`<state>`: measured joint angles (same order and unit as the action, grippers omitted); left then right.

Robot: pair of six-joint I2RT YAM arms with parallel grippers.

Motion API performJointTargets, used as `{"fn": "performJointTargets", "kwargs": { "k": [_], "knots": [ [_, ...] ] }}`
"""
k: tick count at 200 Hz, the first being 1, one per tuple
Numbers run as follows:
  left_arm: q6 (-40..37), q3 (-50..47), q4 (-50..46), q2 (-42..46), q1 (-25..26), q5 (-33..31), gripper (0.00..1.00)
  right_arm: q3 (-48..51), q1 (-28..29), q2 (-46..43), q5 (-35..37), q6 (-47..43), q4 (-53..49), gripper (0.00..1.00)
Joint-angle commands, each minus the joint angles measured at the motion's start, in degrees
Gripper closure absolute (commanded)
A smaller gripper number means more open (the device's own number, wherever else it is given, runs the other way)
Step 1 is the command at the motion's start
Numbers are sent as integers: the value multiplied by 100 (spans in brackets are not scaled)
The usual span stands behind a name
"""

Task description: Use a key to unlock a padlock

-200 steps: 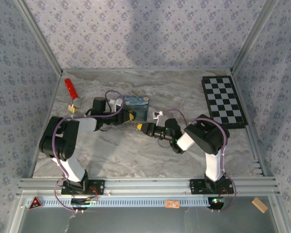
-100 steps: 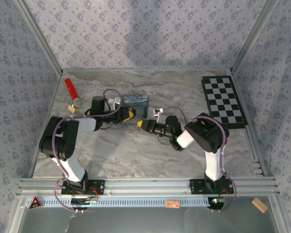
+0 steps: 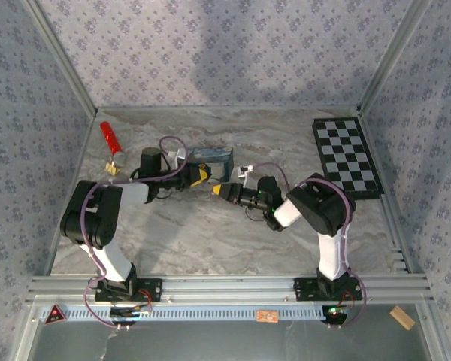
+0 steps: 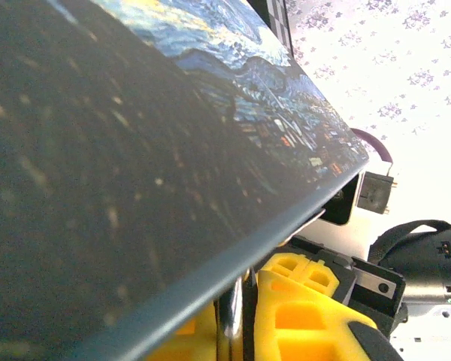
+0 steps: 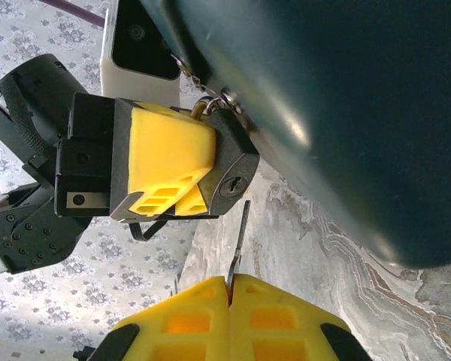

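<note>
Black padlock [image 5: 233, 159] hangs on the blue tin [image 5: 346, 113], gripped by my left end effector [image 3: 201, 177]. The key [image 5: 240, 237], pinched in my closed right end effector [image 5: 229, 293], points at the keyhole [image 5: 236, 183] from just beside it. My left arm [image 3: 98, 214] and right arm [image 3: 316, 207] reach low over the worktop [image 3: 210, 233], tips near each other.

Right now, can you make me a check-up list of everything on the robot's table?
surface: grey marbled table; no spills seen.
job's things: black padlock hooked at the edge of the blue painted tin; key tip close to the keyhole, not in.
clutter: red stick, small tan block, chessboard.
grippers: left gripper shut on the padlock; right gripper shut on the key.
cables: purple cables loop over each arm.
surroundings: flower-patterned walls, metal frame rails.
</note>
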<state>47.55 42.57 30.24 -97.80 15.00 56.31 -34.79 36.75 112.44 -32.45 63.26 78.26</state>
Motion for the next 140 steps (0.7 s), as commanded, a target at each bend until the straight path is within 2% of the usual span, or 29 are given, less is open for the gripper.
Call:
{"fn": "performJointTargets", "kwargs": {
  "k": [1,140],
  "knots": [
    [-31,39,571,169,-41,365,100,-65,-76,-161,-139,53,155,100],
    [330,-47,1077,103,-59,451,100,-124,-84,-318,-308,96,157,100]
  ]
}}
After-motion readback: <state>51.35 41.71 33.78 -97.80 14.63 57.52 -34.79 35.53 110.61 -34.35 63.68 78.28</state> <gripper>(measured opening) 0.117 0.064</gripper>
